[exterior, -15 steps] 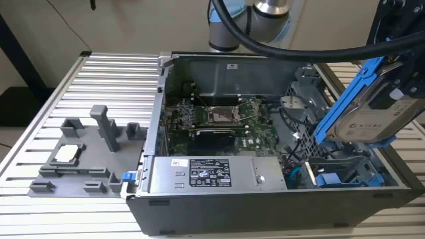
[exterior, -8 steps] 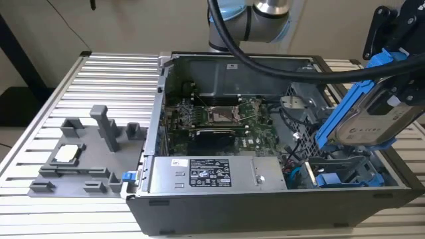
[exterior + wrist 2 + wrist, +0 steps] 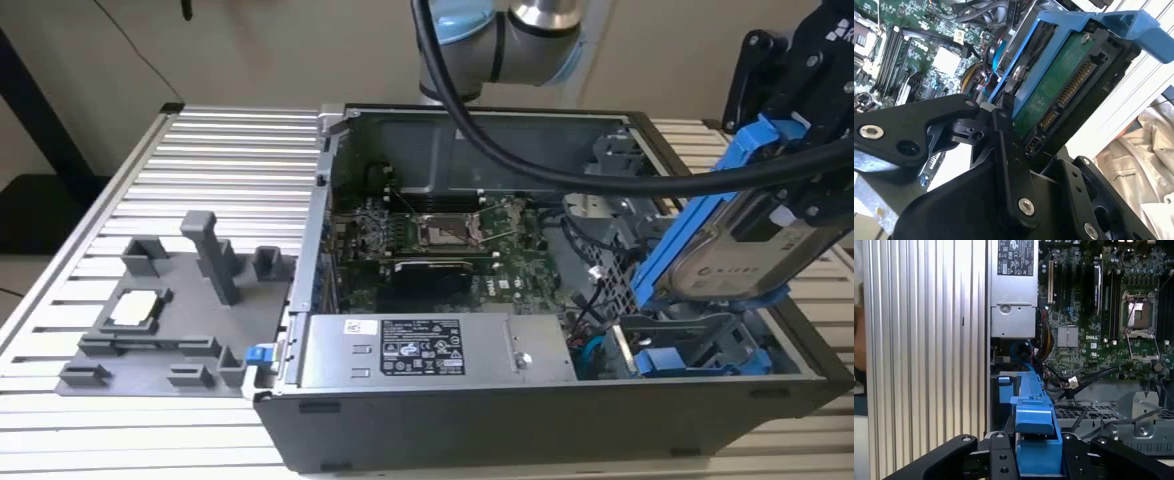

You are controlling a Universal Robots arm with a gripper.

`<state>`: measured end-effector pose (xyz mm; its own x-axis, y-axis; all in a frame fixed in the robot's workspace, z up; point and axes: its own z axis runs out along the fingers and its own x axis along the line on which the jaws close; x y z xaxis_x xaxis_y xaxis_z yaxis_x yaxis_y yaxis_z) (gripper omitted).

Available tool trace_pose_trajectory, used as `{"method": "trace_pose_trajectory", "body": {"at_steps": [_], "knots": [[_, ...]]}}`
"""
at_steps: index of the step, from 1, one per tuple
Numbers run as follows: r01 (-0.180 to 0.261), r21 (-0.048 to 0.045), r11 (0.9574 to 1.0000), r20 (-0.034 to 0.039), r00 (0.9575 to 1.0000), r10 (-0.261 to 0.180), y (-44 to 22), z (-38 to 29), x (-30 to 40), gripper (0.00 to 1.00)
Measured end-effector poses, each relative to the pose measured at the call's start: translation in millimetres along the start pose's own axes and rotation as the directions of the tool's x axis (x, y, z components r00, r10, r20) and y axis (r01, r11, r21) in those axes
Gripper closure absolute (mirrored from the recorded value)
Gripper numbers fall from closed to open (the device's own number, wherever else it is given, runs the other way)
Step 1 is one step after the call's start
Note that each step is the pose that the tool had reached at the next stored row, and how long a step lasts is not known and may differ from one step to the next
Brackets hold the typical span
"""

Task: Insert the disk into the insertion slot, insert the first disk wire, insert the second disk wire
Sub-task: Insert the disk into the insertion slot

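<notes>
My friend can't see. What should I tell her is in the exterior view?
A black gripper holds a flat silver-grey disk in a bright blue plastic carrier, tilted over the grey metal insertion slot at the exterior view's right end of an open computer case. Inside lie a green motherboard and a grey power-supply box.

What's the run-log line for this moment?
end effector: shut on disk | disk: tilted above insertion slot, not seated | disk connectors: bare
</notes>
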<state>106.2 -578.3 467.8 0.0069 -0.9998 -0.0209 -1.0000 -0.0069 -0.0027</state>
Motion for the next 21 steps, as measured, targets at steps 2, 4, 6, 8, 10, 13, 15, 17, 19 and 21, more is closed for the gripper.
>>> {"method": "trace_pose_trajectory", "body": {"at_steps": [2, 4, 6, 8, 10, 13, 15, 17, 19, 21], "knots": [[0.001, 0.0, 1.0, -0.002, 1.0, -0.001, 0.0, 1.4, 0.1, 0.67], [0.001, 0.0, 1.0, -0.0023, 1.0, -0.001, 0.0, 3.5, 0.1, 0.67], [0.001, -0.0006, 1.0, -0.0032, 1.0, -0.001, 0.0, 6.0, 0.2, 0.67], [0.001, -0.0009, 1.0, -0.0035, 1.0, -0.001, 0.0, 8.7, 0.2, 0.67], [0.001, -0.0009, 1.0, -0.0034, 1.0, -0.001, -0.1, 12.2, 0.3, 0.67], [0.002, -0.001, 1.0, -0.0033, 1.0, -0.002, -0.1, 17.6, 0.4, 0.67], [0.002, -0.0011, 1.0, -0.0035, 1.0, -0.002, -0.3, 21.3, 0.5, 0.67], [0.002, -0.0012, 1.0, -0.0034, 1.0, -0.002, -0.7, 24.6, 0.6, 0.67], [0.002, -0.0013, 1.0, -0.0033, 1.0, -0.002, -1.2, 28.3, 0.7, 0.67], [0.002, -0.0014, 1.0, -0.0033, 1.0, -0.002, -2.0, 31.3, 0.7, 0.67]]}}
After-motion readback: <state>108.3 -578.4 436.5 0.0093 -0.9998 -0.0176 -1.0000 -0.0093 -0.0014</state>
